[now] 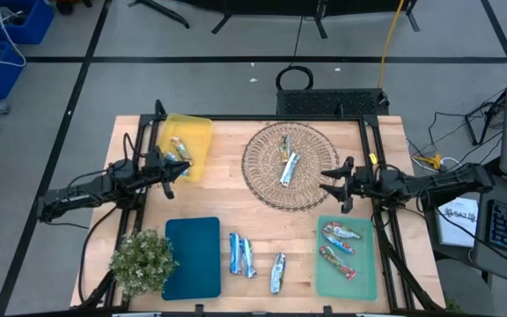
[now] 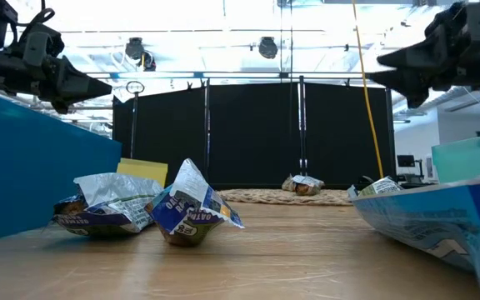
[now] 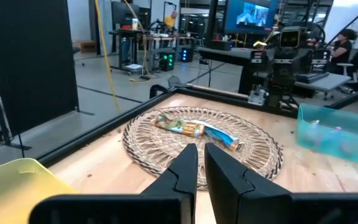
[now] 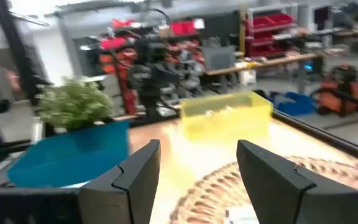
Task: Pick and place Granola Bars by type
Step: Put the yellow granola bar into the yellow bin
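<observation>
Two granola bars (image 1: 288, 167) lie on the round wicker mat (image 1: 262, 180) at the table's far middle; the left wrist view shows them too (image 3: 194, 129). Two bars lie in the yellow bin (image 1: 196, 132), two red-orange bars (image 1: 340, 233) in the green bin (image 1: 366, 273), and three blue-silver bars (image 1: 240, 254) on the bare wood near the front. My left gripper (image 1: 186, 169) hovers level beside the yellow bin, shut and holding nothing (image 3: 201, 155). My right gripper (image 1: 326, 180) hovers level at the wicker mat's right rim, open and holding nothing (image 4: 197, 152).
A teal bin (image 1: 192, 255) lies at the front left with a small potted plant (image 1: 143, 260) beside it. A black frame (image 1: 262, 117) runs around the table's far and side edges. Bare wood lies between the wicker mat and the loose bars.
</observation>
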